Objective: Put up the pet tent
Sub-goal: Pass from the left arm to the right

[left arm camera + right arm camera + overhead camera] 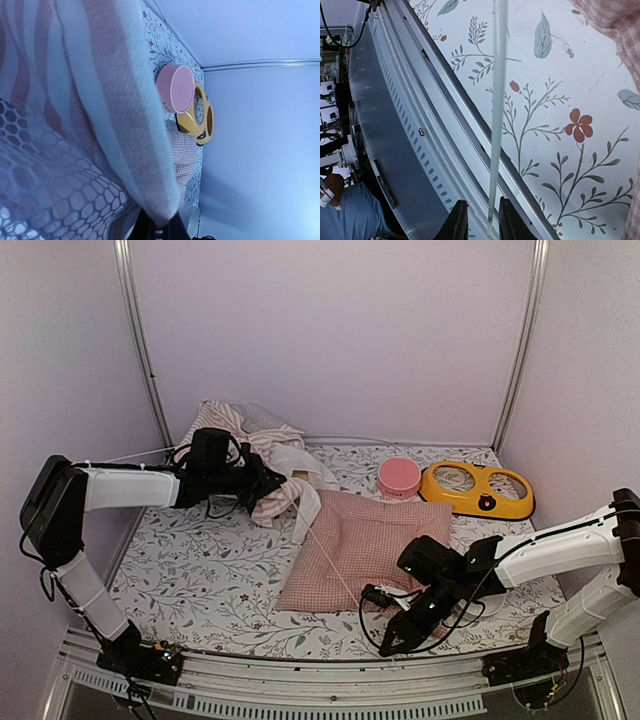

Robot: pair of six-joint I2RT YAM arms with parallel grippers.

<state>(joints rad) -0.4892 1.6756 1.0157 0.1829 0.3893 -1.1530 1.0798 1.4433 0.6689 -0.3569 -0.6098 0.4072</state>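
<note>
The pet tent [250, 435] lies crumpled at the back left, pink-and-white striped. My left gripper [268, 485] is shut on a fold of its fabric. In the left wrist view the striped cloth [100, 100] and black mesh window [45, 200] fill the left half of the frame, and the fold runs down between my dark fingers [147, 230]. A thin white pole [330, 555] runs from the tent across the pink checked cushion [370, 540] towards my right gripper [390, 638]. In the right wrist view the pole [497, 100] ends between the fingers [457, 220], which stand a little apart without touching it.
A pink bowl [399, 477] and a yellow double feeder [478, 490] stand at the back right; both show in the left wrist view [175, 90]. The metal front rail [435, 130] runs just under the right gripper. White walls close in on three sides.
</note>
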